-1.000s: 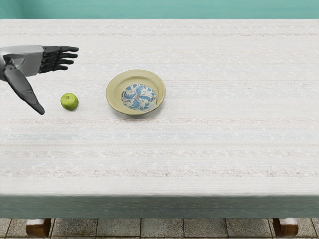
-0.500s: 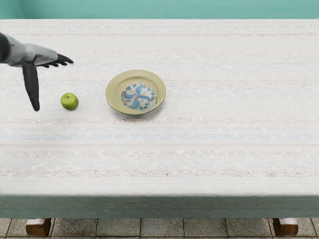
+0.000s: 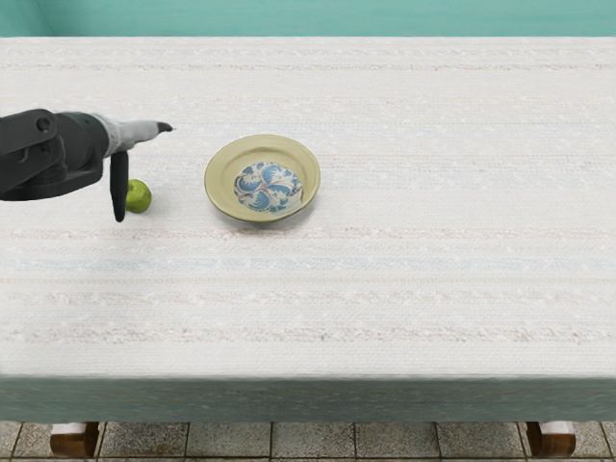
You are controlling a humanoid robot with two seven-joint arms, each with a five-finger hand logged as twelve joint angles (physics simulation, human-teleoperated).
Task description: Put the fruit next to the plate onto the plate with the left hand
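Note:
A small green apple [image 3: 140,196] lies on the tablecloth, left of a yellow-green plate [image 3: 223,166] with a blue floral centre. My left hand [image 3: 130,159] reaches in from the left edge and hovers just above and left of the apple, palm turned sideways. Its fingers [image 3: 154,127] stretch out toward the plate and its thumb [image 3: 119,188] hangs down, covering the apple's left side. The hand is open and holds nothing. The right arm is out of view.
A white striped tablecloth [image 3: 404,269] covers the whole table. A teal wall [image 3: 318,17] runs behind the far edge. Floor tiles and table feet show below the front edge.
The left hand moved right and down toward the apple, and more of the forearm came into view. The thumb now overlaps the apple's left side. Apple and plate stayed put.

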